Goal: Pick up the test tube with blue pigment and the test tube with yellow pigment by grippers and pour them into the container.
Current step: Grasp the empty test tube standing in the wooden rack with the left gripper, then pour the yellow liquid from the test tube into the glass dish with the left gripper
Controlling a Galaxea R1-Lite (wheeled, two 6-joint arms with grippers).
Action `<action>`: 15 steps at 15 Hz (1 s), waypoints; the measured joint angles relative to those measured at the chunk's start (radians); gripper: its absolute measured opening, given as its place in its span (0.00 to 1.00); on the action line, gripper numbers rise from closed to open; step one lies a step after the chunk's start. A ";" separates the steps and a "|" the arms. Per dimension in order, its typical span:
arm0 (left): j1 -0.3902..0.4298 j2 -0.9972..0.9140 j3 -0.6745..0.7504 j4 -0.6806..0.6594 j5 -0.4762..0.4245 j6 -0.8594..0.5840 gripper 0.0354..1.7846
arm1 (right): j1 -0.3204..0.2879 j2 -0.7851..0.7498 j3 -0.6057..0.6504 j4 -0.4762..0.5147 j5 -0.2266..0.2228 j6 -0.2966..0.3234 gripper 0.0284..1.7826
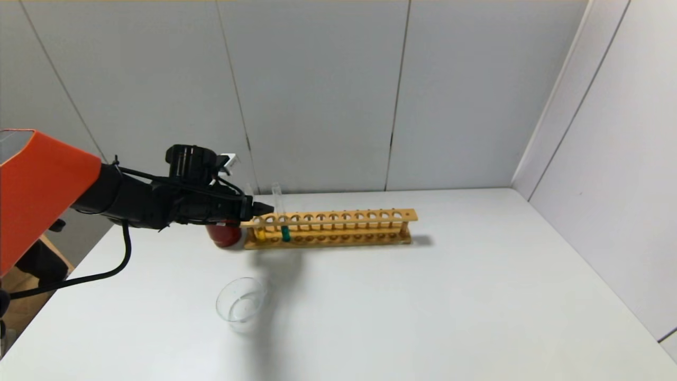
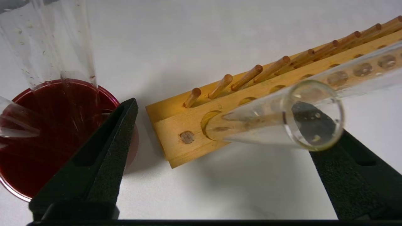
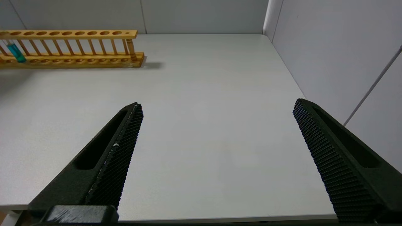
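The test tube with yellow pigment (image 1: 259, 232) stands in the end hole of the wooden rack (image 1: 344, 228). The test tube with blue pigment (image 1: 285, 232) stands two holes along and also shows in the right wrist view (image 3: 15, 52). My left gripper (image 1: 263, 209) is open at the rack's left end. In the left wrist view its fingers (image 2: 103, 150) straddle the end tube's mouth (image 2: 311, 114), which lies close to the far finger and is not clamped. The container (image 1: 240, 301) sits on the table nearer me. My right gripper (image 3: 216, 105) is open and empty over bare table.
A dark red cup (image 1: 225, 235) holding plain clear tubes (image 2: 53, 44) stands just left of the rack, beside my left gripper. The white table (image 1: 423, 307) meets grey walls behind and on the right.
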 joint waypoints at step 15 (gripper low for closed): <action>-0.019 0.020 -0.013 -0.007 0.018 0.010 0.16 | 0.000 0.000 0.000 0.000 0.000 0.000 0.98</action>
